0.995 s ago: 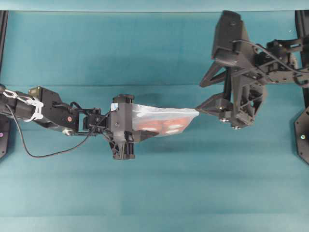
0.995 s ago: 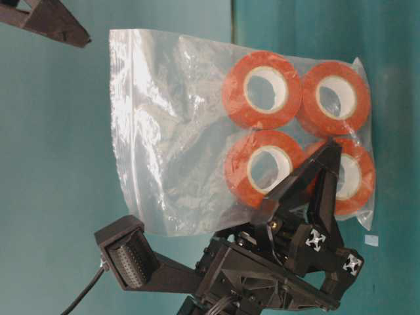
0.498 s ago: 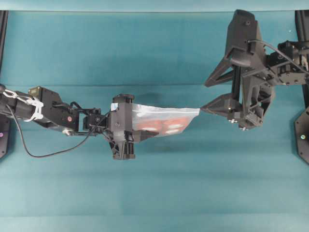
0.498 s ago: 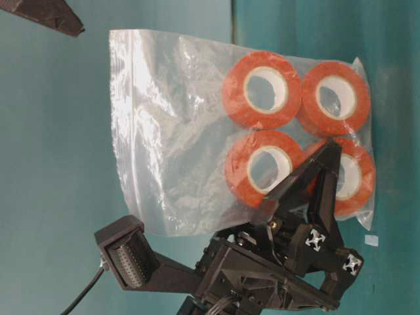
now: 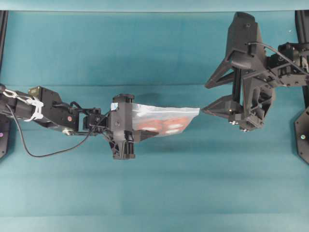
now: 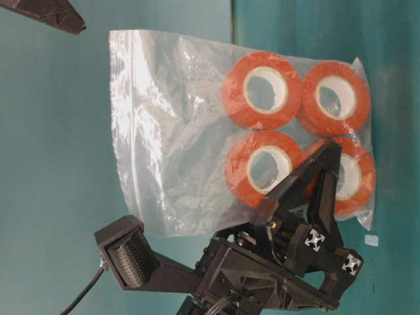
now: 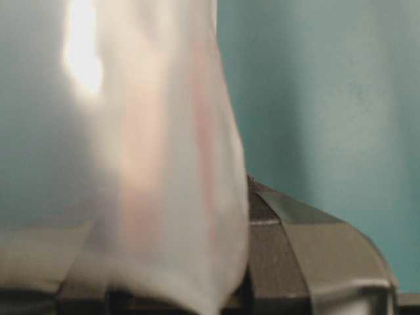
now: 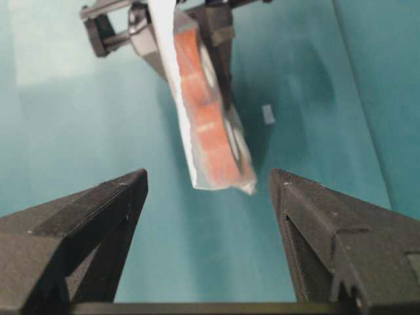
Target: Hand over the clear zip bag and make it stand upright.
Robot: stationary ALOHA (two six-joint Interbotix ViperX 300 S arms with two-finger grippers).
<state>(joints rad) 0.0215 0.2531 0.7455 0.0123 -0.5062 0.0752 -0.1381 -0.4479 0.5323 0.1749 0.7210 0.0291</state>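
**Right wrist view: bag ahead, jaws apart**

Right gripper jaws spread wide, nothing between them. Clear zip bag with orange-red tape rolls hangs ahead, held at its far end by the left gripper, above the teal counter.

This is looking like a robotics lab bench set up for recording manipulation trials, not a home or shop. A plain teal table surface is stretching under and all around both pincers, uniform and unmarked apart from a small pale scrap lying just beyond the left gripper. Two black skeletal arms are reaching in from opposite sides, the right gripper facing the other across the middle. A black cable is trailing loosely behind the left arm, tied on with what is probably a white zip tie. Black frame posts are standing at the edges behind each arm
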